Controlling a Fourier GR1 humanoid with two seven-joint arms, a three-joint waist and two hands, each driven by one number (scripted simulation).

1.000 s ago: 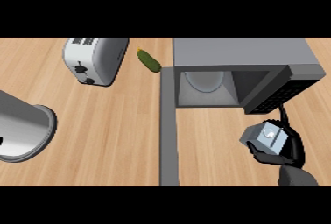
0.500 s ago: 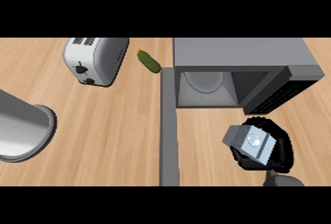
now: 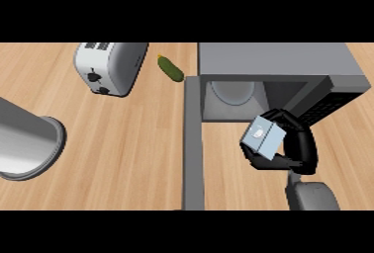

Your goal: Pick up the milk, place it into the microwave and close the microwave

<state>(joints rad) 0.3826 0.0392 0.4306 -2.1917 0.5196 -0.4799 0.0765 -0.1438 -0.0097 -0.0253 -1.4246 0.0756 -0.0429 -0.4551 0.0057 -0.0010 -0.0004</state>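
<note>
The milk (image 3: 263, 138) is a pale blue-white carton, held tilted just in front of the microwave's opening. My right hand (image 3: 294, 148) is curled round it from the right, fingers over its top and bottom edges. The grey microwave (image 3: 281, 66) stands at the upper right with its cavity and round turntable (image 3: 234, 92) showing. Its door (image 3: 194, 143) hangs open, seen edge-on as a long grey strip running down the view's middle. My left hand does not show in the view.
A silver toaster (image 3: 110, 66) lies at the upper left and a green cucumber (image 3: 170, 67) sits beside the microwave's left corner. A large metal pot (image 3: 25, 143) fills the left edge. Bare wooden counter (image 3: 124, 148) lies between pot and door.
My right hand has carried the milk leftward and up, from the counter right of the microwave's front to just before the open cavity. The carton has tilted.
</note>
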